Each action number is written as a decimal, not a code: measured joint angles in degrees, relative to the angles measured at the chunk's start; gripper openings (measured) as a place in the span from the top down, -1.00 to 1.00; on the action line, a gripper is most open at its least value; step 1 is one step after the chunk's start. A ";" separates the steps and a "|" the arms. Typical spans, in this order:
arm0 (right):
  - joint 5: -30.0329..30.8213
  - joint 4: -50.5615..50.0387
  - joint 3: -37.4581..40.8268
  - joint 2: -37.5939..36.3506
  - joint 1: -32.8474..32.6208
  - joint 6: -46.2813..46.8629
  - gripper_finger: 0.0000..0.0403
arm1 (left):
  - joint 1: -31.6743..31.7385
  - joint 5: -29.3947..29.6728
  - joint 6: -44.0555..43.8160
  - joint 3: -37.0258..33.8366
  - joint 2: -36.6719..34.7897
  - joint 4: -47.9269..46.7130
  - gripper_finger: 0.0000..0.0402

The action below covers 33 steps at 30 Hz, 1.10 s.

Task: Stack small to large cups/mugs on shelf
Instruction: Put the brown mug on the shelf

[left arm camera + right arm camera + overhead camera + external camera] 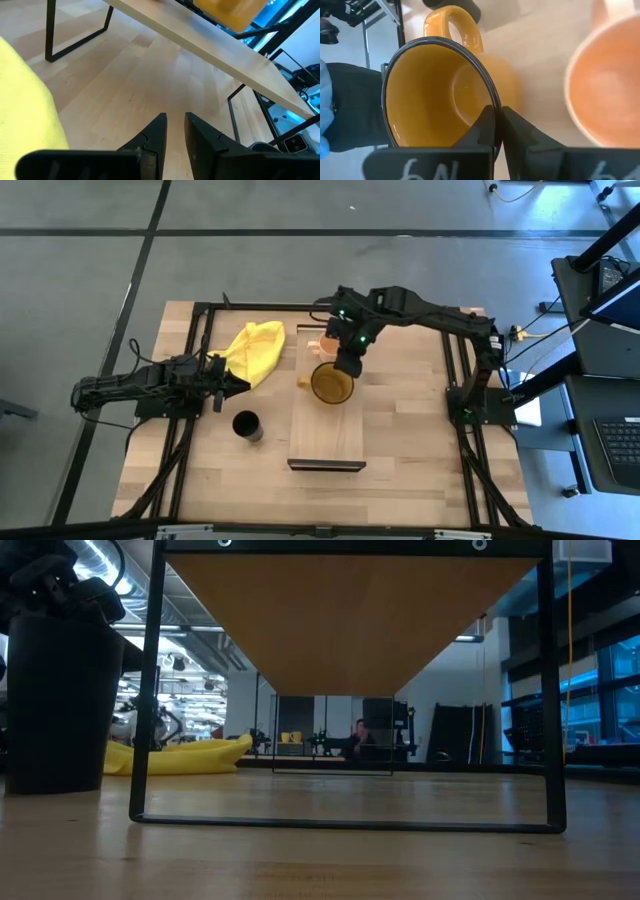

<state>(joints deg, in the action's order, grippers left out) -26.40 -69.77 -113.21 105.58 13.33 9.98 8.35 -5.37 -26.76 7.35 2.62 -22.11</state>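
Note:
The amber mug [330,384] stands over the middle of the light-wood shelf [326,435], its handle [457,25] toward the table's left. My right gripper [348,363] is shut on its rim. The peach mug [320,346] sits on the shelf just beyond it, partly hidden by my right arm; it also shows in the right wrist view [605,90]. The small black cup [247,425] stands on the tabletop left of the shelf. My left gripper [238,385] hovers by the yellow cloth, empty, with a narrow gap between its fingers [157,137]. My right gripper pinches the amber mug's rim [492,107] on the side next to the peach mug, one finger inside the mug and one outside. The fingers come from above, pointing down. The mug is upright; whether its base rests on the shelf or is just clear of it, I cannot tell.
A yellow cloth [255,350] lies on the table left of the shelf's far end, beside my left gripper. The shelf stands on dark end brackets [150,740], with open space beneath it. Bare tabletop lies to the shelf's right and near the front edge.

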 joint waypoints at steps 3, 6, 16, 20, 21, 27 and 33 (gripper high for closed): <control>-1.79 -0.88 0.00 0.00 0.92 -0.14 0.92 | -0.01 0.11 0.24 0.00 -0.01 0.00 0.69; -2.93 -1.12 0.00 0.00 1.50 -0.30 0.92 | -0.01 1.08 0.47 0.00 -0.01 0.00 0.69; -4.91 -3.10 0.04 0.00 1.64 -1.54 0.87 | 0.01 2.27 1.18 0.00 -0.01 0.02 0.69; -3.13 -3.42 0.04 0.00 1.64 -2.78 0.86 | 0.00 2.29 1.02 0.00 -0.01 0.02 0.69; -2.67 -3.52 0.04 0.05 1.64 -2.85 0.87 | 0.01 2.29 0.77 0.00 -0.01 0.02 0.69; -1.05 -3.52 0.08 0.17 1.66 -2.97 0.85 | 0.01 2.29 0.33 0.00 -0.01 0.04 0.69; -0.73 -4.07 0.09 0.17 1.64 -2.76 0.71 | 0.01 2.32 0.29 0.00 -0.01 0.04 0.69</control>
<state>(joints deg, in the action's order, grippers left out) -27.14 -73.85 -113.12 105.75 14.96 7.22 8.36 -3.05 -26.48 7.35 2.61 -22.06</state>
